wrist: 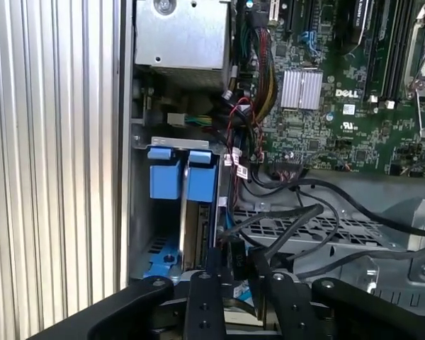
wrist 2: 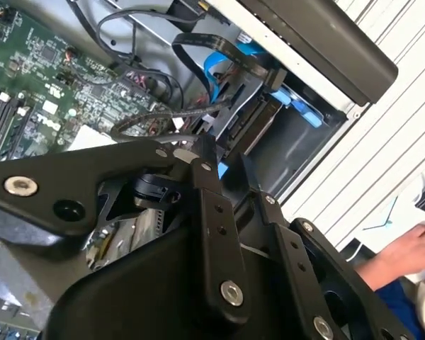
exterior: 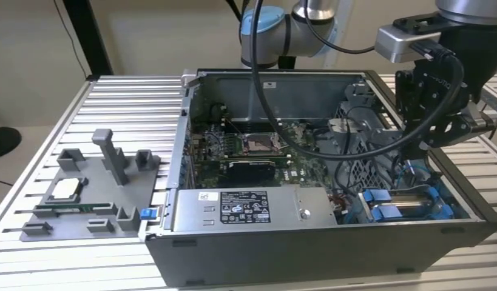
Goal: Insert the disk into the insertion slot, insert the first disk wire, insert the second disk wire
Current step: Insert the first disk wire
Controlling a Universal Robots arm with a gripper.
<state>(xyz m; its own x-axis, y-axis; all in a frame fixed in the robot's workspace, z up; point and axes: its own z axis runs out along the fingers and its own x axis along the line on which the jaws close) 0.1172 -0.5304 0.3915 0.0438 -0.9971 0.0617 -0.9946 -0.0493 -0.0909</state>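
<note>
Gripper [wrist: 235,268] sits low over the drive corner of the open PC case [exterior: 313,254]. Jaws open, not yet closed on a small black plug [wrist: 235,252]. Its black wire [wrist: 297,218] trails off over the perforated metal plate [wrist: 290,230]. Reads as a disk wire; can't tell which of the two.

Just past the plug is the disk [wrist: 193,234], edge-on, seated in the insertion slot [wrist: 137,205], with its blue carrier clips [wrist: 163,180] at the end away from the jaws. So the disk step looks done and a wire step is in hand. Can't see the plug mated.

To do it well, my read:
- Keep the plug square to the disk's port, no tilt.
- Push straight along the port axis with light force and stop at seating.
- The plug isn't gripped yet; when closing on it, keep the jaws off the carrier.
- Loose black wires crowd the spot, so keep them out of the path.

Further off: motherboard [wrist: 354,127], power supply [exterior: 248,209], slatted desk [wrist: 57,177], grey fixture tray [exterior: 86,194]. A person's hand [wrist 2: 404,255] rests outside the case.
</note>
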